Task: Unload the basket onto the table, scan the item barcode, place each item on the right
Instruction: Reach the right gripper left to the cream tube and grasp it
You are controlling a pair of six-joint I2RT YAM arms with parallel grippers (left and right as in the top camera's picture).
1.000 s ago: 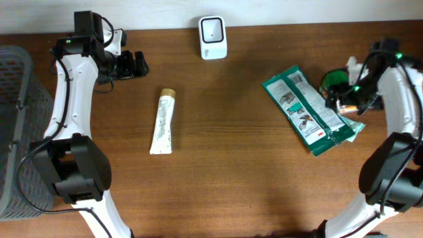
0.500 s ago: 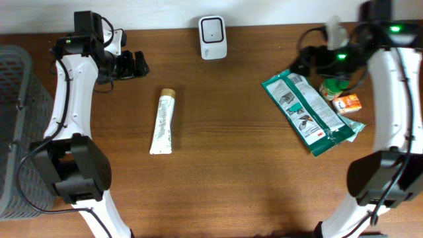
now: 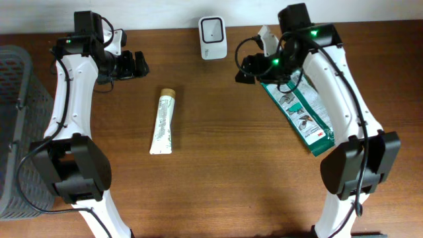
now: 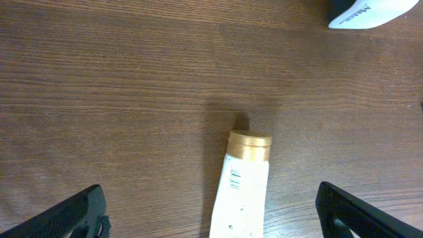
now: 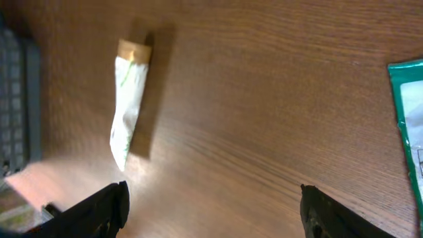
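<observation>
Overhead: the tube (image 3: 162,123) lies flat on the worktop (image 3: 225,172), left of middle, with its cap toward the far edge, where the scanner (image 3: 212,38) stands. The left tool (image 3: 135,65) hangs near the far left corner and the right tool (image 3: 243,69) just beside the scanner. Left wrist: fingers wide apart and empty, the tube's barcode (image 4: 233,178) facing up. Right wrist: fingers apart, gripping nothing

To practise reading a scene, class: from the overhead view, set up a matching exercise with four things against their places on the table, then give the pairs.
1 tube
2 scanner
3 green packet
4 grey basket

a far edge, middle
b left edge
c right half
d left of centre

Pairs: 1-d, 2-a, 3-c, 4-b
</observation>
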